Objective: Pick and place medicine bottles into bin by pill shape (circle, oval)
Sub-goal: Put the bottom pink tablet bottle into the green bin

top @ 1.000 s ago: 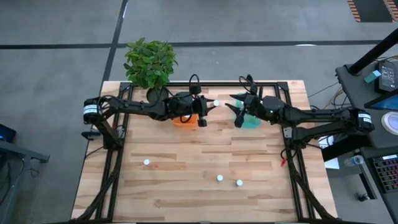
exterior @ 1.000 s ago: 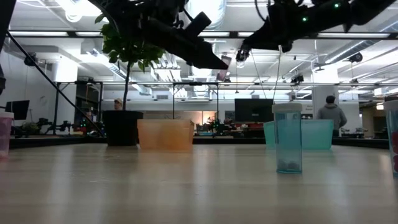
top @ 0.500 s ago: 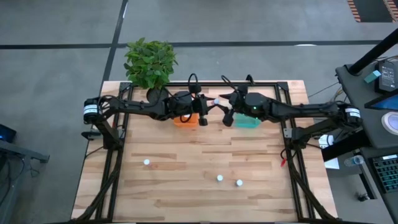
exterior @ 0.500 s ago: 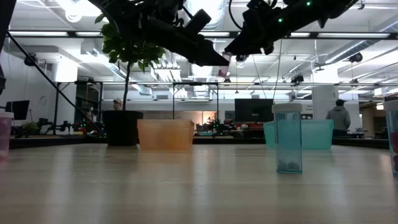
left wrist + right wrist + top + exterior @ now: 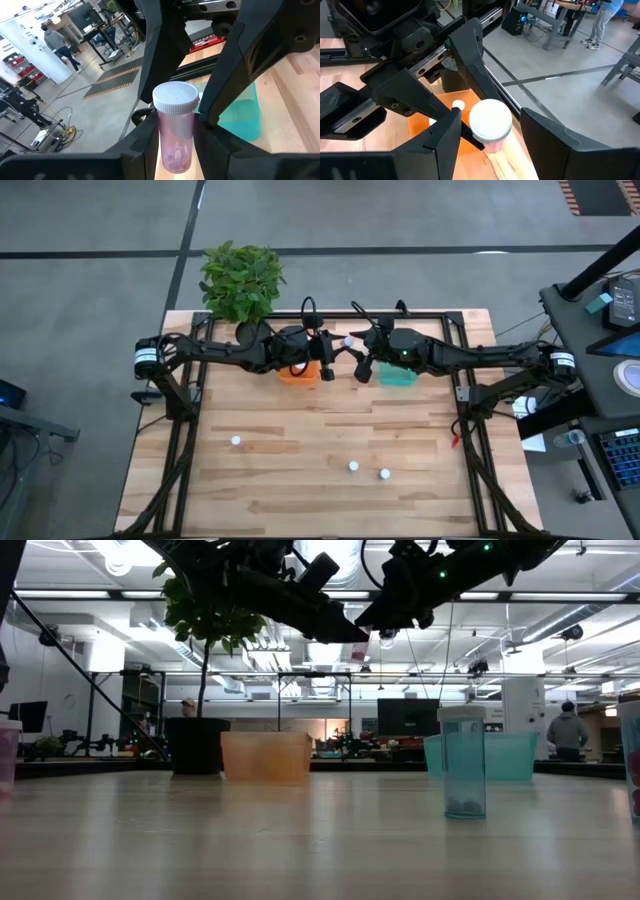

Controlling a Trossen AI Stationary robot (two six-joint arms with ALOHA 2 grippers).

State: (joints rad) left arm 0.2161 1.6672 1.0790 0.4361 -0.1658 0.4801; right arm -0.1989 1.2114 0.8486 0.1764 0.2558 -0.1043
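Observation:
My left gripper (image 5: 336, 348) is shut on a pink translucent medicine bottle (image 5: 175, 135) with a white cap (image 5: 347, 342). It holds the bottle high in the air between the orange tub (image 5: 298, 373) and the teal tub (image 5: 400, 375). My right gripper (image 5: 360, 354) is open right in front of it. Its fingers (image 5: 442, 142) stand on either side of the bottle's cap (image 5: 490, 120) with a gap on each side. Pills show at the bottle's bottom. Three more bottles (image 5: 236, 441) (image 5: 353, 467) (image 5: 385, 474) stand on the table's near half. My left gripper pinches the bottle's pink body (image 5: 175, 150) between its two fingers (image 5: 146, 142), below the cap. The fingers come about level from the table's left. The bottle's cap end (image 5: 175, 97) sticks up above the fingertips. The bottle is lifted clear of the table.
A potted plant (image 5: 240, 280) stands at the far left corner, behind the orange tub. A white cap (image 5: 457, 105) shows inside the orange tub. In the low view a teal bottle (image 5: 464, 765) stands in the foreground on the table. People walk in the room behind the table.
My right gripper has moved toward the table's left, from over the teal tub to the bottle held by my left gripper. Its open fingers now stand around the bottle's cap. My left gripper and the bottle have stayed in place.

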